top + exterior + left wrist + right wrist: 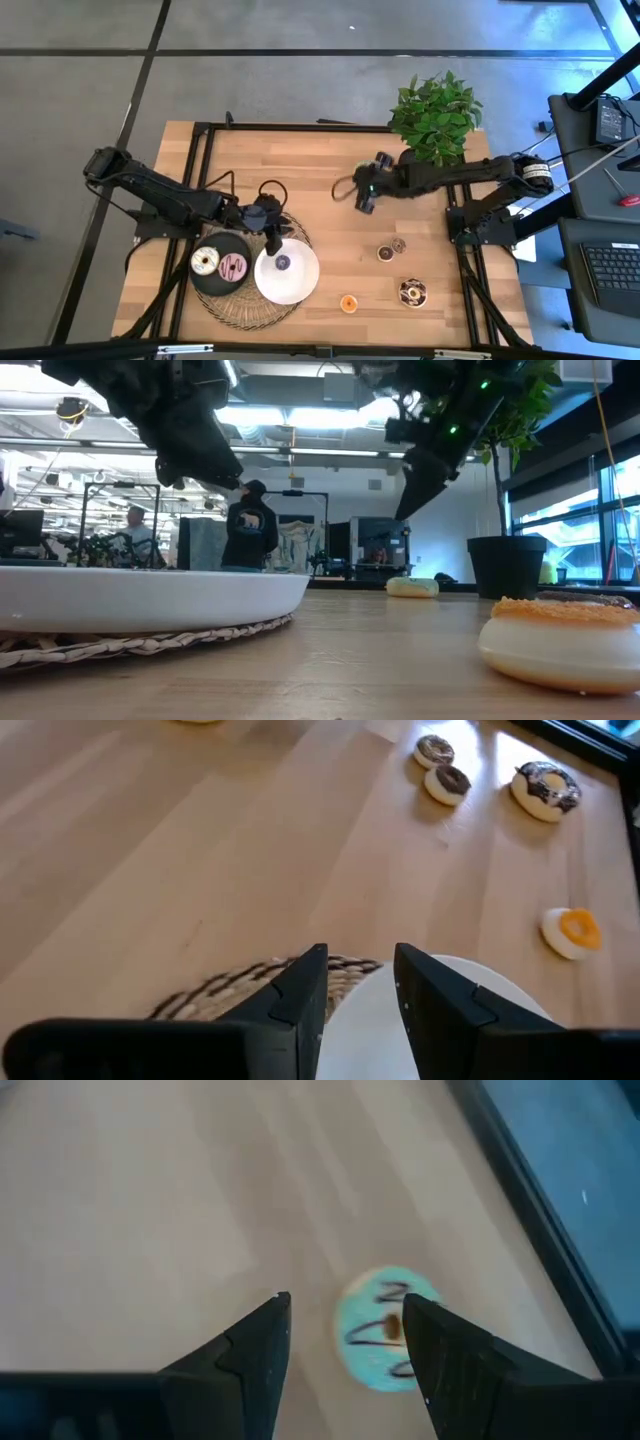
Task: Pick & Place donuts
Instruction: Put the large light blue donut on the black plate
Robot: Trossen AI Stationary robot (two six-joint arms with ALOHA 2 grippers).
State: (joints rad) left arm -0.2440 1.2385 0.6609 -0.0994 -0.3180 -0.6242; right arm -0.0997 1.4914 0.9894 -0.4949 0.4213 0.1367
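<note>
Right gripper [340,1355] hanging above bare wood with fingers [245,1365] parted and gripping nothing. Pale blue-green donut [388,1342] lying flat on the tabletop below, showing partly in the gap and partly behind one finger, apart from both. In the high view, right gripper [364,196] sitting at about 12 o'clock of the table [330,165], near the far edge, with the potted plant [436,118] close by at 2 o'clock from it. The green donut itself not made out from above.

Left gripper [360,985] likewise hanging with fingers [300,995] parted a little and empty, over the rim of the white plate [400,1040], itself resting on the woven mat [215,990]. From above, left gripper [275,232] hovering at 12 o'clock of the white plate [300,280], a purple donut [283,263] lying on that plate. Black plate [215,283] touching it at 9 o'clock, carrying a white donut [205,262] and a pink donut [233,267].

Open wood lying between the two grippers. Toward 4 o'clock of the table, two small brown donuts [391,250] lying just beside each other, a dark sprinkled donut [412,292] nearer the right edge, an orange donut [349,303] close to the near edge.
</note>
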